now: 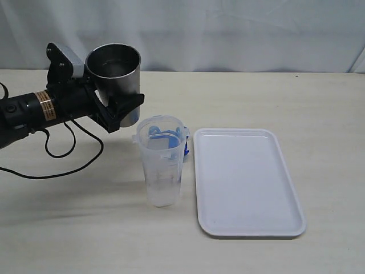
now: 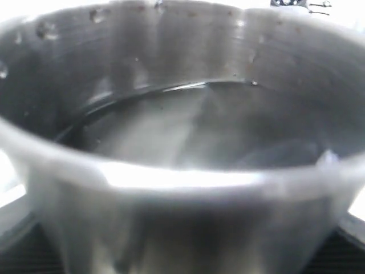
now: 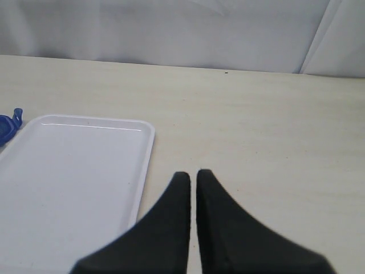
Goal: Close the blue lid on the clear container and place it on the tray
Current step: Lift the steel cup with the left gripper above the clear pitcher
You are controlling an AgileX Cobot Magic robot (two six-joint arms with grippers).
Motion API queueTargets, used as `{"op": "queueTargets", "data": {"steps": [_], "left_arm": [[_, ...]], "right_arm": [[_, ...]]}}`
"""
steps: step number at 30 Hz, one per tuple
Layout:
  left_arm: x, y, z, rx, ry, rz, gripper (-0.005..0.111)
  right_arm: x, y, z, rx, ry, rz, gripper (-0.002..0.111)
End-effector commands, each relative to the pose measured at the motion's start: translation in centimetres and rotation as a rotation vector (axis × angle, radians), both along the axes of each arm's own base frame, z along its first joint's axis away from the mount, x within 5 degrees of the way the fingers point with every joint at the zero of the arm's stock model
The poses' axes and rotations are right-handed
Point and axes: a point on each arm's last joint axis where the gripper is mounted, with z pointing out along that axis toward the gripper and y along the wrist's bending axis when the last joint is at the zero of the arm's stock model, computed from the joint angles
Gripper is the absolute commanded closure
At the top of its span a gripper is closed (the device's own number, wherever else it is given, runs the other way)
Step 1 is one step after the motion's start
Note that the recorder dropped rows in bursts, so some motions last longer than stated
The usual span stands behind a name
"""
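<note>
A flat white rectangular plastic tray [image 1: 245,222] is seen nearest, on the pale counter [image 1: 285,97]. At its nine o'clock a tall clear plastic container [image 1: 162,171] stands upright, just beside it. A small bright-blue plastic lid [image 1: 186,149] lies at the container's twelve o'clock, not yet fitted.

The container is judged light, thin-walled, slick and easily tipped; a grip at mid-wall, under the flared rim, is advised.

The left end effector [image 1: 126,108], raised at ten o'clock on a level arm, is spread wide around a grey metal cup [image 1: 114,68]. The right end effector [image 3: 193,178] is closed and empty beside the tray.
</note>
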Motion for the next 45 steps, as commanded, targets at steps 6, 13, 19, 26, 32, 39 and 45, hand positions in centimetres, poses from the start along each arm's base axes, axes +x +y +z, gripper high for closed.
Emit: {"op": "queueTargets", "data": {"steps": [6,13,19,26,32,39,45], "left_arm": [[-0.16,-0.98,1.8,-0.043,-0.097,-0.054,0.107],[-0.41,-1.29,1.97,-0.012,-0.171,-0.094,0.107],[-0.41,-1.29,1.96,0.03,-0.224,-0.101,0.107],[-0.4,-1.28,1.94,0.037,-0.23,-0.102,0.107],[-0.39,-1.27,1.9,0.067,-0.262,-0.105,0.107],[-0.36,-1.24,1.82,0.089,-0.274,-0.105,0.107],[-0.32,-1.2,1.71,0.099,-0.268,-0.101,0.107]], "right_arm": [[-0.01,-0.03,-0.06,-0.006,-0.004,-0.005,0.104],[-0.01,-0.03,-0.06,-0.006,-0.004,-0.005,0.104],[-0.01,-0.03,-0.06,-0.006,-0.004,-0.005,0.104],[-0.01,-0.03,-0.06,-0.006,-0.004,-0.005,0.104],[-0.01,-0.03,-0.06,-0.006,-0.004,-0.005,0.104],[-0.01,-0.03,-0.06,-0.006,-0.004,-0.005,0.104],[-0.01,-0.03,-0.06,-0.006,-0.004,-0.005,0.104]]}}
